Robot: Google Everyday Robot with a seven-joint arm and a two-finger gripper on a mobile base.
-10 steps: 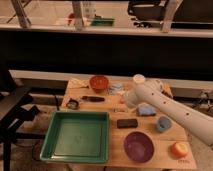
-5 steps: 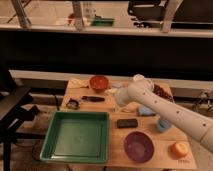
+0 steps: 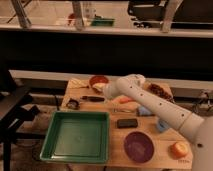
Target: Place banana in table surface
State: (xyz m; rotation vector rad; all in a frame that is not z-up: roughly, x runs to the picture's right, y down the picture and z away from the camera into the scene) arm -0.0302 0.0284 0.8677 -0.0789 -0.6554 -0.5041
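- Swung leftward since the earlier frames, the arm now reaches in from 4 o'clock across the table surface (image 3: 116,146). The gripper (image 3: 103,89) sits at the table's 11 o'clock.
- At 8 o'clock the green tray (image 3: 75,135) fills the near-left corner, well apart from the gripper.
- The red-brown bowl (image 3: 98,79) stands just beyond the gripper. A pale cream-yellow patch at its 6 o'clock rim is the gripper's own fingers.
- Whether the gripper is spread or clamped on the fruit, I cannot tell.
- One risk is a weak hold, which could let the banana fall, or a lift that drags the bowl along.
- The orange-red stick (image 3: 125,100) lies just at the gripper's 4 o'clock, so a put-down there might land on it.
- Further right, the blue cup (image 3: 162,125) stands close by the forearm, and a low sweep could tip it.
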